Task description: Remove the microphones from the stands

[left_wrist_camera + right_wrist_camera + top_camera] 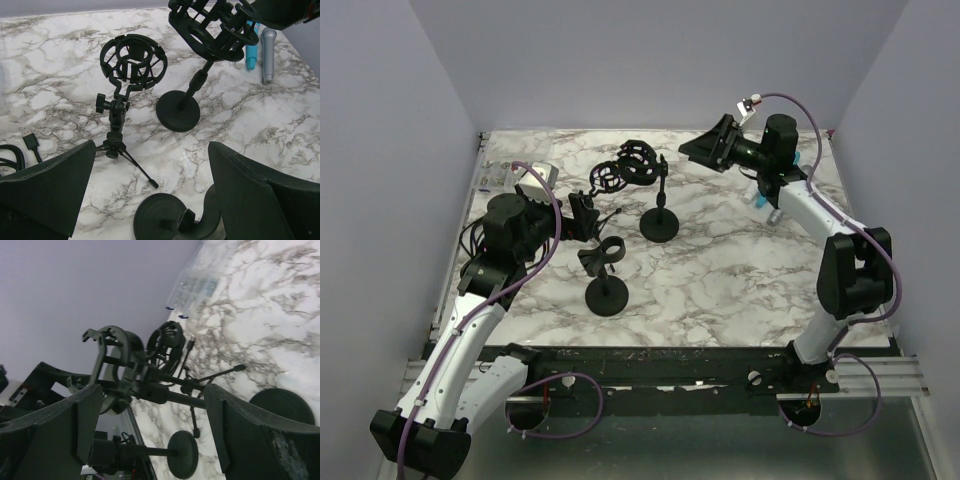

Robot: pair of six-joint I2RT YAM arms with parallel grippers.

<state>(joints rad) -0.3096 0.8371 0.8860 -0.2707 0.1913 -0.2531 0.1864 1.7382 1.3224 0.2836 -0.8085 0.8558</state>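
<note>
Three black stands are on the marble table. A round-base stand [660,222] carries an empty shock mount [638,160]. A small tripod stand [120,145] carries a second empty shock mount [132,62]. A short round-base stand [606,295] has an empty clip [602,255]. A blue microphone [252,50] and a grey microphone [268,55] lie on the table, off the stands. My left gripper [585,215] is open and empty just above the short stand [165,220]. My right gripper [705,150] is open and empty, raised to the right of the tall stand's mount [115,365].
A clear plastic box [500,175] sits at the far left. A black cable [30,142] lies by the left arm. Lilac walls close in the table on three sides.
</note>
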